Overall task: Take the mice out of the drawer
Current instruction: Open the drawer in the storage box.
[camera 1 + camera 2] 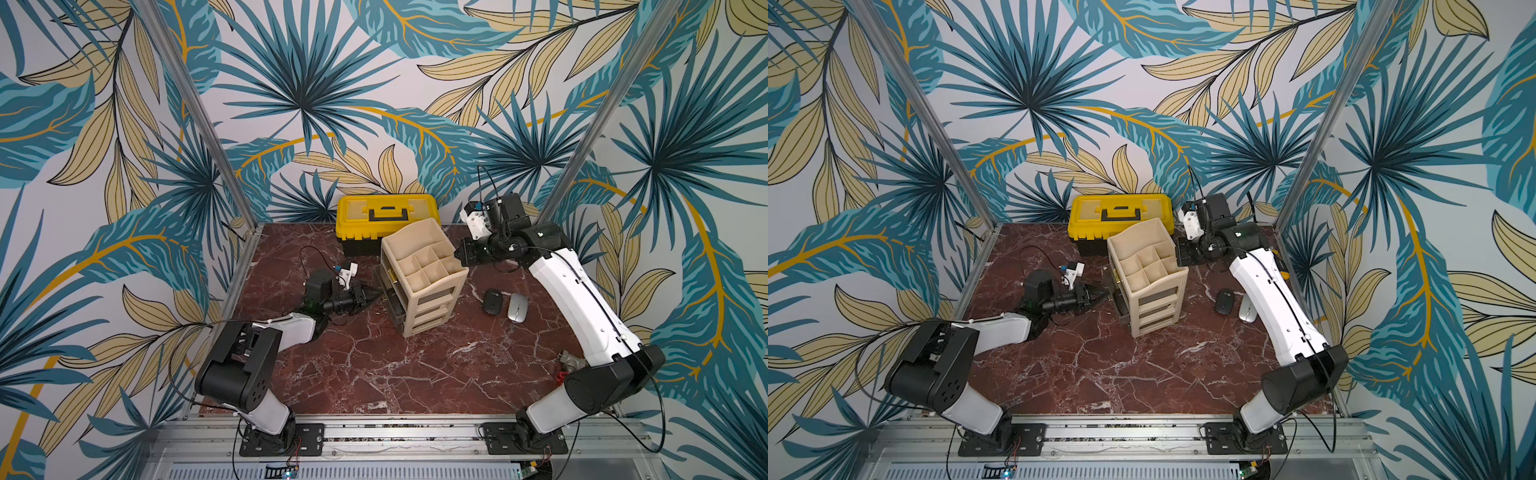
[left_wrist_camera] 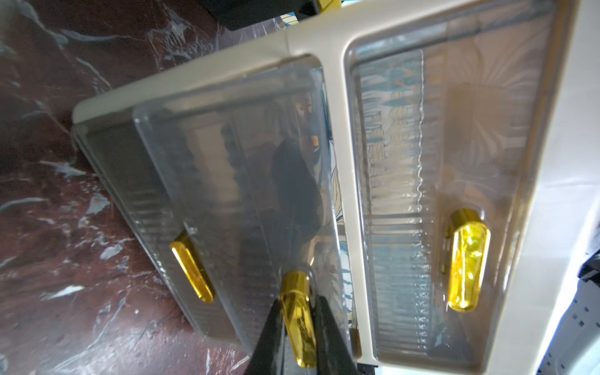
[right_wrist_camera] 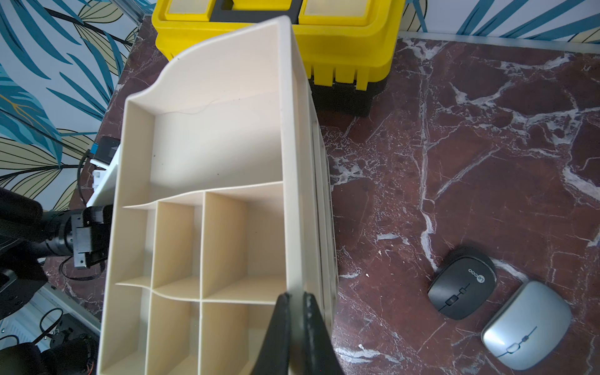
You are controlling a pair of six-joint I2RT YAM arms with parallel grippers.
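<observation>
Gold drawer handle [image 2: 298,328] sits pinched in the left gripper [image 2: 298,300]. The right gripper [image 3: 296,294] clamps the beige organiser [image 3: 290,130] by its rim (black mouse [image 3: 462,282] and silver mouse [image 3: 526,324] lie nearby).

Both top views looked from high above the table's [image 1: 374,374] front edge, down and toward its back edge. They stood far enough off to hold the whole table, both arms, the organizer [image 1: 428,299] and the toolbox [image 1: 386,208], and they shared nearly everything. The left wrist camera sat very near the drawers [image 2: 422,194], facing their fronts along the left gripper [image 2: 297,311]. The right wrist camera looked down from close above the organizer's top, along the right gripper [image 3: 296,297]. With the top views it shared the toolbox and the mice [image 3: 462,282] toward the table's right edge.
</observation>
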